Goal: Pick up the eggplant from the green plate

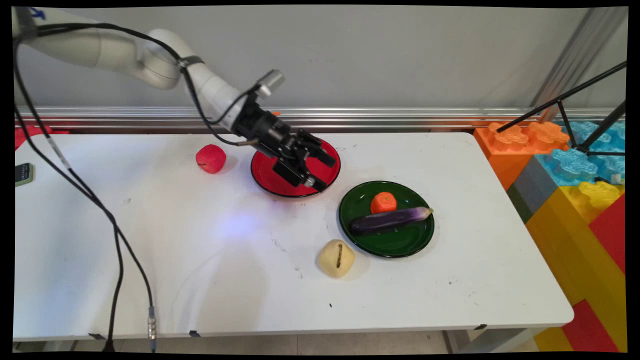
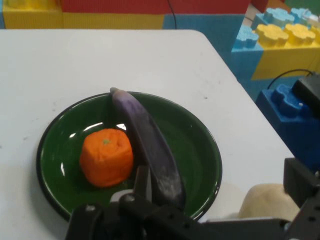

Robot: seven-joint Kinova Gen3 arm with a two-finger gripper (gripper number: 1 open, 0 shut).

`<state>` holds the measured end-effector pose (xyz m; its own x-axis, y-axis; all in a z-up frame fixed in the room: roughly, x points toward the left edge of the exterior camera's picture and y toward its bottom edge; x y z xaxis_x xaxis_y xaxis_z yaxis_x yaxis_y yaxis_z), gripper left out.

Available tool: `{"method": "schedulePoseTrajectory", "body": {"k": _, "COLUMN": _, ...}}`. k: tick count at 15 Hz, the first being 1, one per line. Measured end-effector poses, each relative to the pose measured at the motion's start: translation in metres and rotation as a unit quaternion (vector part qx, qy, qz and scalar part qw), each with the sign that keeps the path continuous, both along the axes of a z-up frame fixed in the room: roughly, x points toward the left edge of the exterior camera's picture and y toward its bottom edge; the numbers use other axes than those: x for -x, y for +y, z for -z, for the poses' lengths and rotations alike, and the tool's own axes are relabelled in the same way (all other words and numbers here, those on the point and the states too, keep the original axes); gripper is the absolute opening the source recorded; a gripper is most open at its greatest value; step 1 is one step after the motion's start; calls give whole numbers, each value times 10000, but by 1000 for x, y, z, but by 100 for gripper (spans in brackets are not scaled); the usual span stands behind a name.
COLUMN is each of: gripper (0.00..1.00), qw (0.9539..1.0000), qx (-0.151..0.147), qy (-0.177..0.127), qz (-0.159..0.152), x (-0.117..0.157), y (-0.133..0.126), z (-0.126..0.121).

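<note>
My gripper hangs open and empty over the right part of a red plate, tilted toward the table's right. Just to its right lies a green plate carrying an orange fruit and a purple eggplant. The hand view looks straight at that green plate, with the orange fruit on its left and the eggplant lying across its middle. One finger rises in front of the eggplant's near end. The gripper holds nothing.
A red apple sits left of the red plate. A pale yellow pear lies to the front left of the green plate; the pear shows at the hand view's lower right. Big coloured toy blocks and black tripod legs border the table's right end.
</note>
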<state>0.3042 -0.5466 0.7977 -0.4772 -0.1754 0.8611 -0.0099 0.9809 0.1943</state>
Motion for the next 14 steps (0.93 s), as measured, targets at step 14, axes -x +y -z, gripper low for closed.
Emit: {"method": "schedulePoseTrajectory", "body": {"k": 14, "gripper": 100, "qw": 9991, "qx": 119, "qy": -286, "qz": 290, "x": 89, "y": -17, "z": 53}}
